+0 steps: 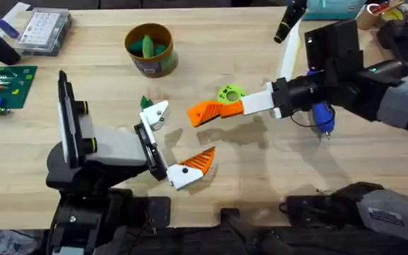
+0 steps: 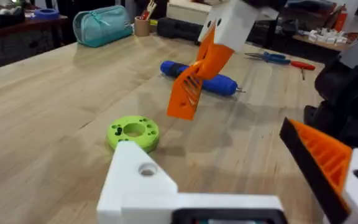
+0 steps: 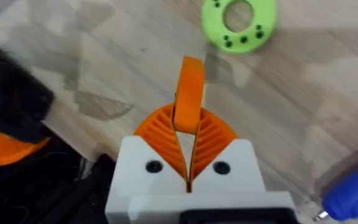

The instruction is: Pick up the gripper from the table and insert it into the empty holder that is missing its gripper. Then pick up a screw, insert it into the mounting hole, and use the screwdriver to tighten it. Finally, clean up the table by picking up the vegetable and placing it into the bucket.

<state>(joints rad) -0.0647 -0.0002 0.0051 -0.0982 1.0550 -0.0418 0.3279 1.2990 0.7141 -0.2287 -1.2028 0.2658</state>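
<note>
Two ribbed pads of the right claw (image 3: 188,134) pinch the gripper (image 3: 190,93), which juts past their tips.

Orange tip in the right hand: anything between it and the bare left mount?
Nothing visible. The right hand is shut on the gripper, above bare wood. The holder sits just beyond; the lime ring lies off to the side.
</note>
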